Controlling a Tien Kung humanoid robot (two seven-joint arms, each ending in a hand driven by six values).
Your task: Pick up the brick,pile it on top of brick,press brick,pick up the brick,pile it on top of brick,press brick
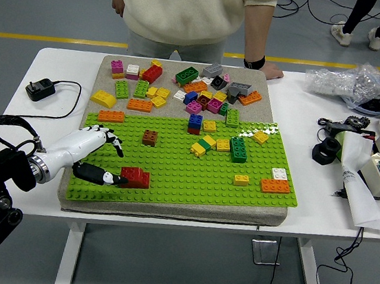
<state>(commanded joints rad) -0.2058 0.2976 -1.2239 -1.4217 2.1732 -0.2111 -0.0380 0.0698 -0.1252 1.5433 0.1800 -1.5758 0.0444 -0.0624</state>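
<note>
Where the left arm reaches in over the table's near-left corner:
Room: grey floor, yellow line beyond a standing person [192,11].
Table [54,115]: white.
Baseplate [193,170]: green, under the hand.
Left hand [95,154]: fingers spread, thumb touching the brick.
Red brick [135,177]: just right of the hand.
</note>
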